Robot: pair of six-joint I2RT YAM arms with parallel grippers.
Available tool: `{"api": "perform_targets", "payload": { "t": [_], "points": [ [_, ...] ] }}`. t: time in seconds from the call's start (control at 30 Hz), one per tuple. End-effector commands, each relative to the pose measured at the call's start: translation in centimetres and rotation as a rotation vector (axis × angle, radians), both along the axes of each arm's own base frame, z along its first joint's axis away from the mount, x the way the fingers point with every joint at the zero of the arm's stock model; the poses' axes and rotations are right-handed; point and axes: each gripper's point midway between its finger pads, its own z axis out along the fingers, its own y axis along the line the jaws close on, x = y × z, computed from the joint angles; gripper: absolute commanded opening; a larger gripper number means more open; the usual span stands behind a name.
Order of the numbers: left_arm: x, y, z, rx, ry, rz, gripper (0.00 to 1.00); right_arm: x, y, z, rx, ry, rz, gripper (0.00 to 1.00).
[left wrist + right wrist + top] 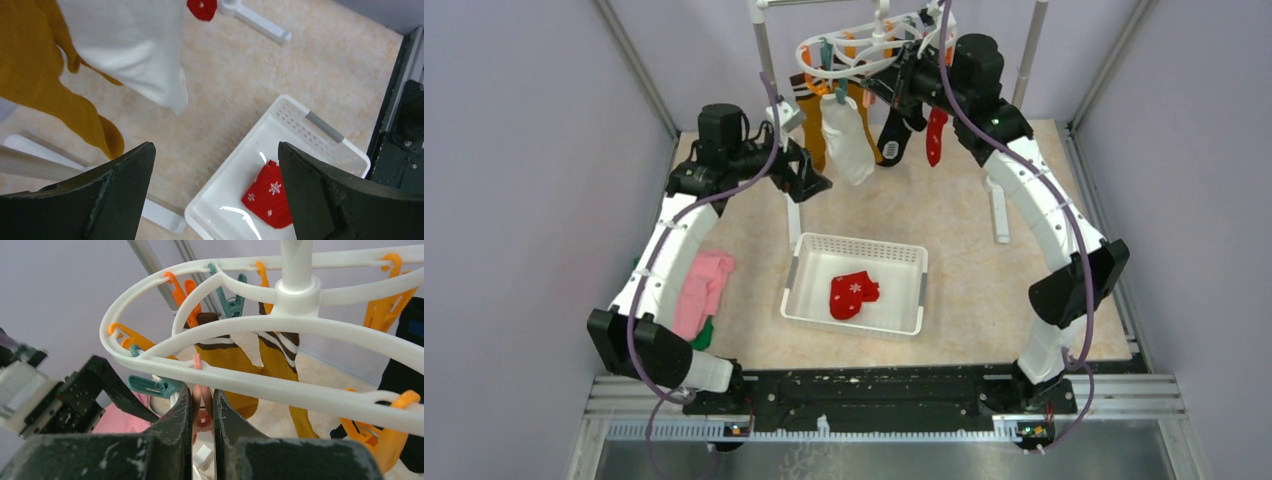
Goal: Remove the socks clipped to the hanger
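While the left tool (215, 150) stands spread and empty, the right tool (202, 395) pinches a clip (202, 416) on the hanger (280, 324).

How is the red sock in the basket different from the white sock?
The red sock has white snowflakes; the white sock is plain. The red sock lies loose in the basket; the white sock hangs from the hanger. Both are small cloth socks.

The right claw (202, 392) is closed on a pale orange clip (202, 417) under the near rail of the white hanger (280, 322), with mustard socks (227, 357) hanging behind and a black sock (405, 375) at far right
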Motion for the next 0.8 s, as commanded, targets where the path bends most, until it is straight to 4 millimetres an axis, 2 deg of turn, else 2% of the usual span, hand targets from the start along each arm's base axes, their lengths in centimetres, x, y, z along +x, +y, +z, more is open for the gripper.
{"api": "perform_targets", "payload": {
  "t": [0.0,0.1,0.27,0.4,0.53,0.6,0.77],
  "points": [
    [1.3,-1.8,4.0,-0.142,-0.045,-0.067,0.99,-2.4,-3.0,5.4,0.052,-0.106,-0.038,0.0],
    [3.1,-2.2,5.1,-0.194,-0.058,-0.054,0.99,-2.3,-3.6,5.1,0.045,-0.091,-0.05,0.0],
    [4.5,-3.3,5.9,-0.247,-0.065,-0.102,0.99,-2.8,-4.6,5.5,0.045,-0.092,-0.048,0.0],
    [3.9,-4.5,5.9,-0.3,0.003,-0.212,0.99,-3.2,-4.5,5.6,0.038,-0.084,-0.027,0.0],
    [1.2,-5.3,6.0,-0.361,0.064,-0.356,0.99,-3.2,-4.3,5.1,0.039,-0.067,-0.016,0.0],
    [0.5,-5.4,6.1,-0.385,0.047,-0.372,0.99,-3.2,-4.2,4.9,0.04,-0.061,-0.012,0.0],
    [1.3,-5.9,6.0,-0.398,0.032,-0.339,0.99,-3.3,-4.1,4.7,0.045,-0.048,-0.002,0.0]
  ]
}}
